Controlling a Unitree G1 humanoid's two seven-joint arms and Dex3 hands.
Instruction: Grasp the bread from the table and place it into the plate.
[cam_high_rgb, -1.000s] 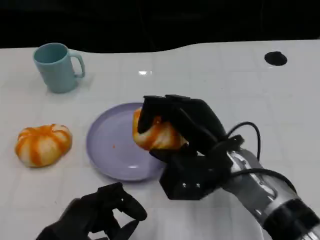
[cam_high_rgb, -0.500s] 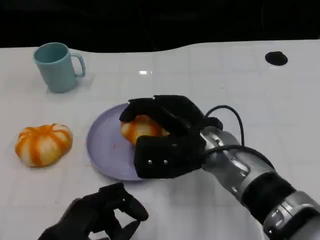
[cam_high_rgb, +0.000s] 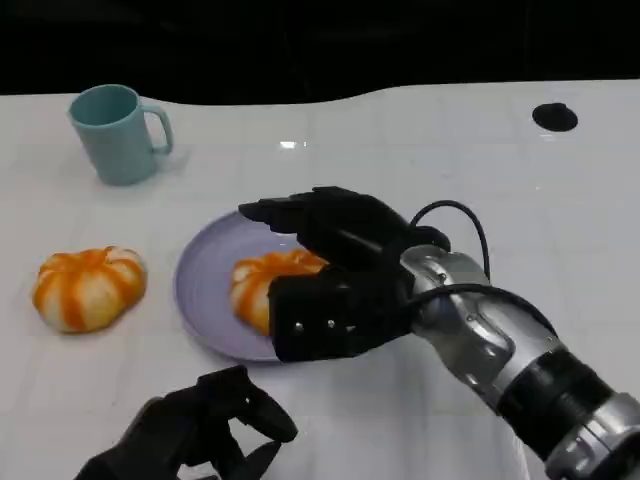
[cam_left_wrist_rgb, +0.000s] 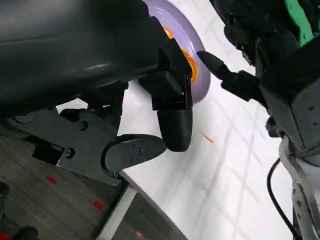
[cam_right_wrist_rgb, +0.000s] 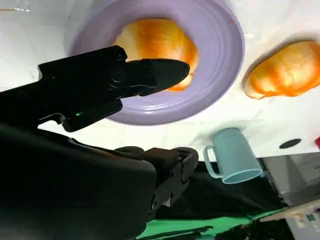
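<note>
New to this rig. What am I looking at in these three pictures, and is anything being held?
It is a humanoid robot at a white table. One camera looks down from its head; the other two sit behind each wrist. On the table are a purple plate, a teal mug and a second bread roll beside the plate. One bread roll lies in the plate. The right hand hangs over it, fingers spread, apparently not gripping it. The left hand sits low at the near edge, fingers curled, holding nothing.

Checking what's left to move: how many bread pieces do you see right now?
2. One bread lies on the purple plate, under the right hand. The other bread sits on the table, left of the plate. Nothing suggests more hidden.
</note>
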